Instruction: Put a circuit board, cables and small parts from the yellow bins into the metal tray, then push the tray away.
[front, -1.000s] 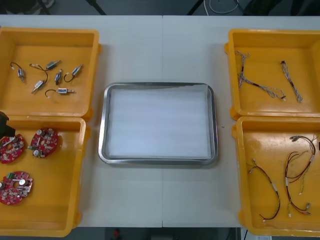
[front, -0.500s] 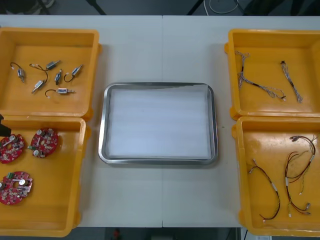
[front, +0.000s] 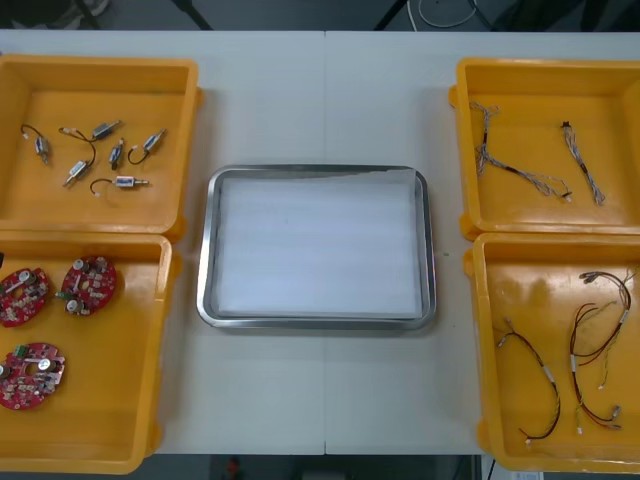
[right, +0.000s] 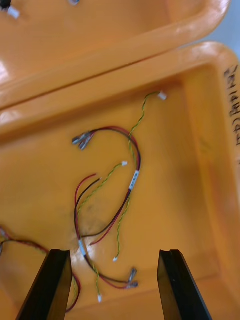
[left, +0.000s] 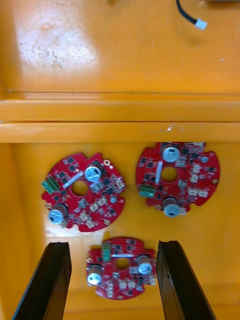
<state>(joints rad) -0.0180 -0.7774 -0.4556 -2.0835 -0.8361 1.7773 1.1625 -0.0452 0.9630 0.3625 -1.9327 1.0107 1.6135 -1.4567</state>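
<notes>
Left gripper (left: 112, 245): fingers apart, holding nothing, above near-left yellow bin (front: 110, 410). One red circuit board (left: 120, 267) between fingers, two more boards just beyond. Print on boards too small to read.
Right gripper (right: 114, 251): fingers apart, holding nothing, over red and yellow cables (right: 107, 200) in near-right bin (front: 500, 290). Black handwriting (right: 233, 95) on bin rim, illegible.
Metal tray (front: 205, 260): mid-table (front: 320, 100) between bins, white inside.
Far-left bin (front: 100, 210): small metal parts (front: 112, 155). Far-right bin (front: 620, 130): twisted cables (front: 515, 170).

Red circuit boards (front: 88, 284), yellow bins (front: 100, 80), red-and-yellow cables (right: 134, 180), tray (front: 205, 270) white inside.
</notes>
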